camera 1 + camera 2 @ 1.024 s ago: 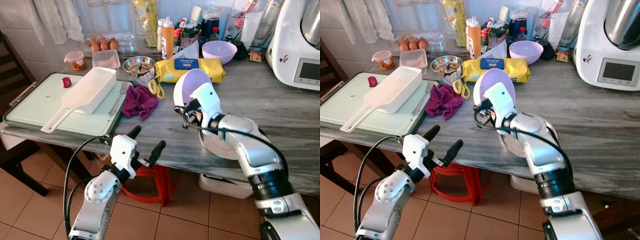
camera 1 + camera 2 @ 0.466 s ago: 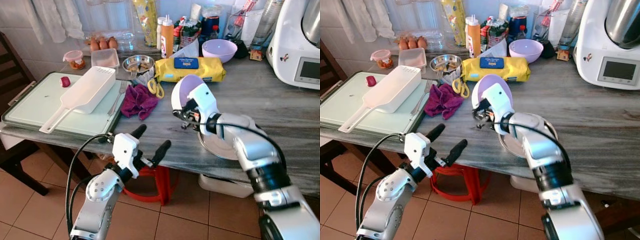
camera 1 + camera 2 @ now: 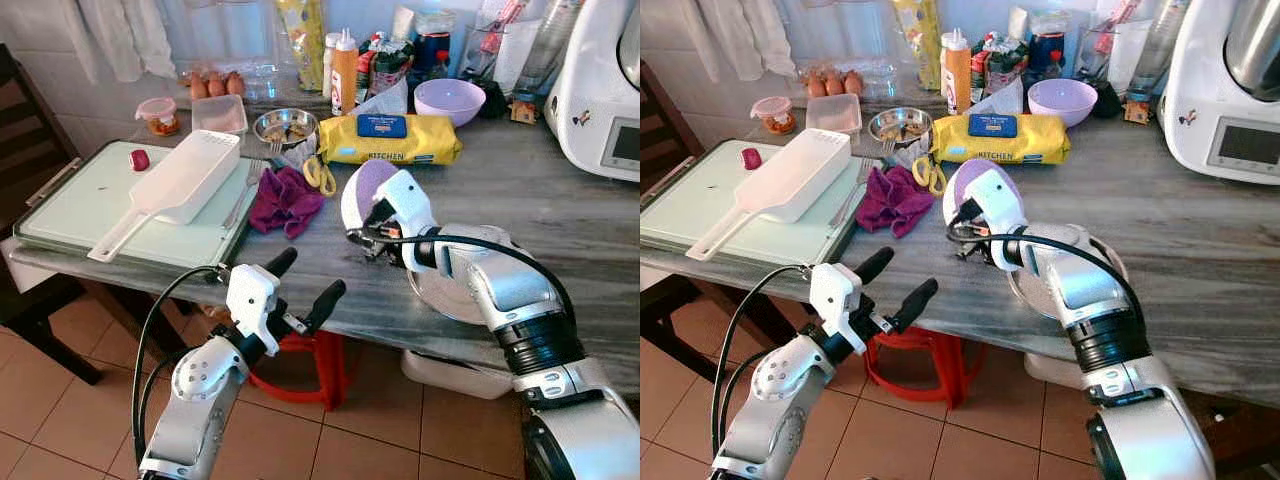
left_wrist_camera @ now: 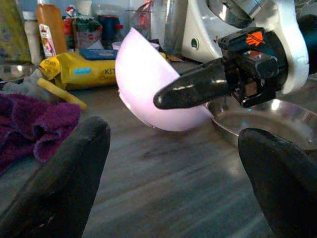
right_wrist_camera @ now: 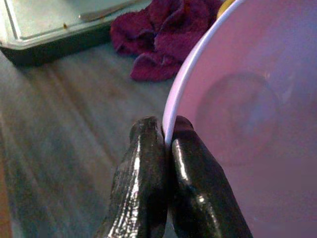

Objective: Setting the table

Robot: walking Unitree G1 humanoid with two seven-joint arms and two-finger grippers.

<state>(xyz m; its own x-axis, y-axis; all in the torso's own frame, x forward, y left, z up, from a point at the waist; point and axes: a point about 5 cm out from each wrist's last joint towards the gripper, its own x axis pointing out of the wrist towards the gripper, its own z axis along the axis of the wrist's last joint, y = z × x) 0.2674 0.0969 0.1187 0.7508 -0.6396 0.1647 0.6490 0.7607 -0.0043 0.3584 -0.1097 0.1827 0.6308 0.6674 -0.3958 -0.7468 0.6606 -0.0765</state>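
Right gripper [image 5: 166, 148]: fingers pinching the rim of the lilac bowl [image 3: 365, 192], held tipped on edge just left of the steel plate [image 3: 455, 295] on the counter [image 3: 560, 215].
Change: over the last second the bowl has come lower and nearer, close to the counter.
Meaning: likely about to be set down.
Left gripper [image 3: 305, 285]: fingers spread, hovering above the counter's near edge.

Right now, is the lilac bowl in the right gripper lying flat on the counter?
No, the bowl is tilted on edge, its rim pinched in the right gripper.
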